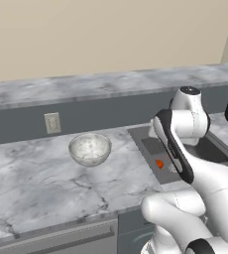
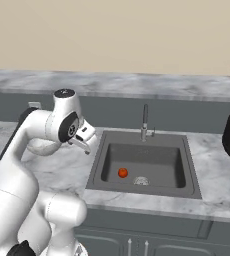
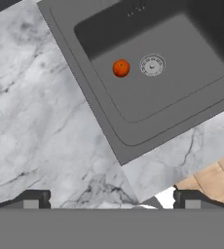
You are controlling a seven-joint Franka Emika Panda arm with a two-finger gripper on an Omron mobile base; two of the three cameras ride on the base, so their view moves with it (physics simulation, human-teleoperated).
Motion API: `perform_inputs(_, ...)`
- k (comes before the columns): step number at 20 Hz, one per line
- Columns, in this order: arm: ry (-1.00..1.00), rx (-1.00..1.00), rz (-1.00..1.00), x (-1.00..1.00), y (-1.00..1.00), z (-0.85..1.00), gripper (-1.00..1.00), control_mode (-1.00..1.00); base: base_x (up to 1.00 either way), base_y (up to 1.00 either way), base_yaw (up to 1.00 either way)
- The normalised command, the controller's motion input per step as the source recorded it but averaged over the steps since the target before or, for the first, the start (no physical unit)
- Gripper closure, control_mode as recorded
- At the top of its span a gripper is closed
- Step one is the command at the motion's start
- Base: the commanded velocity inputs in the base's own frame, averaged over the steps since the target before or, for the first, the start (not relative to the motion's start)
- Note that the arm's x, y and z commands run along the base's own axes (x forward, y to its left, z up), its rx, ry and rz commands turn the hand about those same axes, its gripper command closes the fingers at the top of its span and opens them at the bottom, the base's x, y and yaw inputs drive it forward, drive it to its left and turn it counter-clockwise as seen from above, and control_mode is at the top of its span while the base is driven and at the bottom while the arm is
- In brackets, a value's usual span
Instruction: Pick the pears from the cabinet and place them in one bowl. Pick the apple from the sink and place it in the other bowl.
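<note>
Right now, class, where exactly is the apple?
The apple lies on the floor of the sink, in its front left part in the right base view, just left of the round drain.

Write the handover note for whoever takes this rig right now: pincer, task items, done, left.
Pincer: open and empty, held high over the counter beside the sink.
Apple: lying on the sink floor, next to the drain, untouched.
Clear bowl: on the counter to the left of the sink, empty.
Pears, cabinet and white-and-blue bowl: not checked from here.
Done: nothing that can be confirmed.
Left: lower into the sink, grasp the apple, put it in the clear bowl; the pears likely still need fetching into the other bowl.
</note>
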Motion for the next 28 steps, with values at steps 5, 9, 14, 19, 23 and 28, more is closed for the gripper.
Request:
perform_inputs(5, 0.03, 0.01, -0.32, 0.18, -0.4, -0.05, -1.0, -1.0, 0.0, 0.0, 0.0)
perform_inputs(9, 0.0, 0.0, -0.27, 0.22, -0.36, -0.08, -1.0, -1.0, 0.0, 0.0, 0.0)
perform_inputs(14, 0.0, 0.0, -0.1, 0.3, -0.19, -0.21, -1.0, -1.0, 0.0, 0.0, 0.0)
perform_inputs(19, -0.03, 0.0, 0.0, 0.35, -0.18, -0.24, -1.0, -1.0, 0.0, 0.0, 0.0)
perform_inputs(23, -0.02, 0.0, 0.0, 0.33, -0.21, -0.25, -1.0, -1.0, 0.0, 0.0, 0.0)
perform_inputs(28, 0.0, 0.0, 0.0, 0.39, -0.18, -0.23, -1.0, -1.0, 0.0, 0.0, 0.0)
